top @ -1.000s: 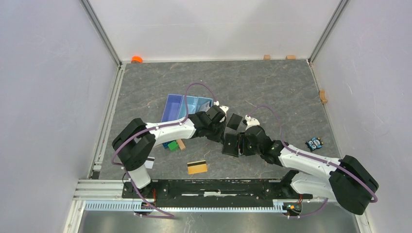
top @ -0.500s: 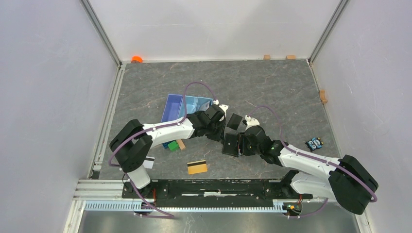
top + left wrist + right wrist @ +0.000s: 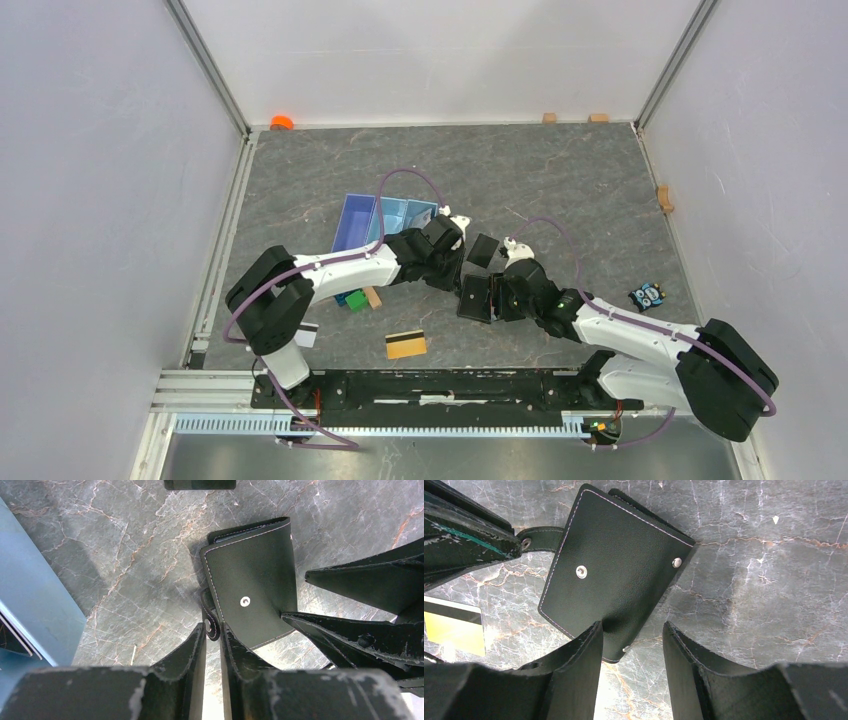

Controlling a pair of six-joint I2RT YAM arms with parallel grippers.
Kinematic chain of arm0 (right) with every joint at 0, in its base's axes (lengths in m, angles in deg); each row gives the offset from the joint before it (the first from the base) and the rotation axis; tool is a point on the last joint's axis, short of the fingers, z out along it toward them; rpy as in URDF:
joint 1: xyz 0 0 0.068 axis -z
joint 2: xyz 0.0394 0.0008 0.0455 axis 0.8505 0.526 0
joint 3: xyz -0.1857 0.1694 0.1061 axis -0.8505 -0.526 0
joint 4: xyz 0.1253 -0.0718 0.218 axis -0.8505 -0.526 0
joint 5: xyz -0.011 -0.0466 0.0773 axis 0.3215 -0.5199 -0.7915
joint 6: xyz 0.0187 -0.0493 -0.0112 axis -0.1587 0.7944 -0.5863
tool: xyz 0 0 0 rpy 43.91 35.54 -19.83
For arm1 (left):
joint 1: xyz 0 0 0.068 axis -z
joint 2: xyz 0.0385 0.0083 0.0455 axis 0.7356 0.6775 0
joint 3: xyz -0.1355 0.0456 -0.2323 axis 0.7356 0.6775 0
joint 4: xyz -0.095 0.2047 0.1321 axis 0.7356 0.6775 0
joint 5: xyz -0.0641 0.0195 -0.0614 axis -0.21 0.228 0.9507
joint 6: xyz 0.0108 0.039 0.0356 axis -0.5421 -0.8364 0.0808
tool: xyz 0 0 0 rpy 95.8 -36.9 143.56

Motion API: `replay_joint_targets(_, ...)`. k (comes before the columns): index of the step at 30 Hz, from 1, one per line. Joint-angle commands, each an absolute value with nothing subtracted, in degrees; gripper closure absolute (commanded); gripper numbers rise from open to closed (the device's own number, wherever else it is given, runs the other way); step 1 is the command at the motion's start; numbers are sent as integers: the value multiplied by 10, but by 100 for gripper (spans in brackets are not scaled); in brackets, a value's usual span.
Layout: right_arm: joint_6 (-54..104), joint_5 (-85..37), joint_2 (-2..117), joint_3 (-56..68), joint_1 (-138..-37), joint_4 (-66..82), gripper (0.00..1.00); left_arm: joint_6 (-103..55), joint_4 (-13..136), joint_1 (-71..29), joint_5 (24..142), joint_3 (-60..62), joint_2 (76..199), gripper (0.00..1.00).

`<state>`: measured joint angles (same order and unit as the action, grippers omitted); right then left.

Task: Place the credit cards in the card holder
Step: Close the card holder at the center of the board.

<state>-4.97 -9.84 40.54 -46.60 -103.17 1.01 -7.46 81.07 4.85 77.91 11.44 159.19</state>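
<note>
The small square black leather card holder [image 3: 250, 575] lies near the middle of the surface. The left jaws are clenched on its snap tab [image 3: 213, 629] — the right jaws released, astride one corner.

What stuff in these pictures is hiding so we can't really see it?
- Inside of the black square folding card holder: folded, so every view shows only its outside.
- Flat black card: left wrist view, cut off by the top edge.
- White striped card: top view, partly under the left arm.
- Small blue-and-black object: top view, too small to identify.
</note>
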Motion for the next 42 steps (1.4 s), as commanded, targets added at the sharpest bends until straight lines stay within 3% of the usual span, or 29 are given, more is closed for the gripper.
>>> replay_joint_targets(1, -51, -91, 406, -462, -1031, 23, 48, -102, 807, 47, 775, 99, 1586, 78)
replay_joint_targets(11, -52, -91, 405, -463, -1031, 23, 48, -107, 804, 47, 785, 98, 1594, 91)
replay_joint_targets(18, -51, -90, 403, -464, -1031, 25, 48, -112, 811, 47, 780, 98, 1603, 92)
replay_joint_targets(20, -51, -89, 401, -466, -1031, 27, 48, -112, 800, 47, 784, 102, 1601, 98)
replay_joint_targets(28, -51, -88, 402, -471, -1031, 30, 48, -77, 712, 43, 870, 123, 1607, 98)
replay_joint_targets(42, -52, -87, 403, -479, -1031, 35, 48, -69, 687, 40, 895, 121, 1647, 98)
